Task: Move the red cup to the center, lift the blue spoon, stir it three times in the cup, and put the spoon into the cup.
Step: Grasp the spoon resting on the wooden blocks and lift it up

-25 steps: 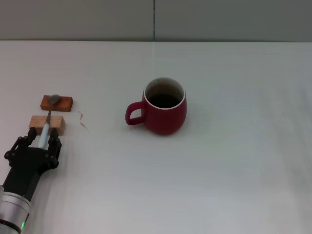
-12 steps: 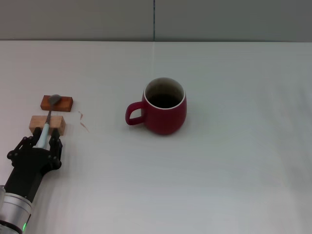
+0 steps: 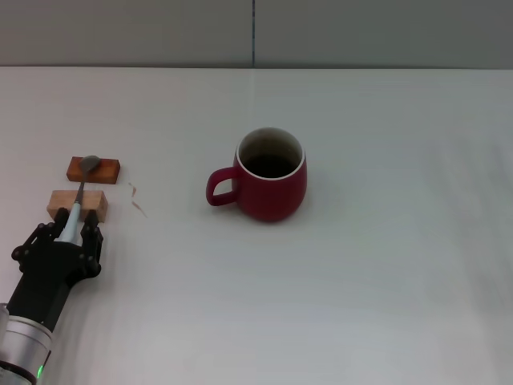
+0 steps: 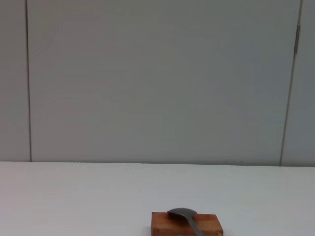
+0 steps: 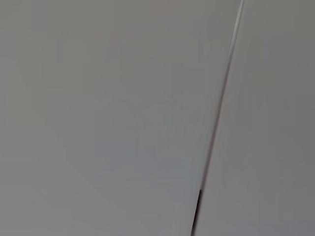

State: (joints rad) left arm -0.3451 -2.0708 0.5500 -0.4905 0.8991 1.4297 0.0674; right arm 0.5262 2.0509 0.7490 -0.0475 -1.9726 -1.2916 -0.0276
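The red cup [image 3: 273,178] stands upright near the middle of the white table, with its handle toward my left arm. The blue spoon [image 3: 78,200] lies across two small wooden blocks at the left, bowl on the far block and pale handle toward me. My left gripper [image 3: 72,231] sits just on my side of the near block. It is closed on the handle, with a finger on each side of the handle's end. The left wrist view shows the spoon's bowl [image 4: 182,213] resting on the far block. My right gripper is out of view.
The darker far block [image 3: 94,168] and the lighter near block [image 3: 78,202] carry the spoon. The far block also shows in the left wrist view [image 4: 187,225]. A small reddish scrap [image 3: 137,199] lies on the table right of the blocks. A grey wall stands behind the table.
My left gripper has shifted a little to the right and closed on the spoon's handle. The spoon, the blocks and the cup have not moved.
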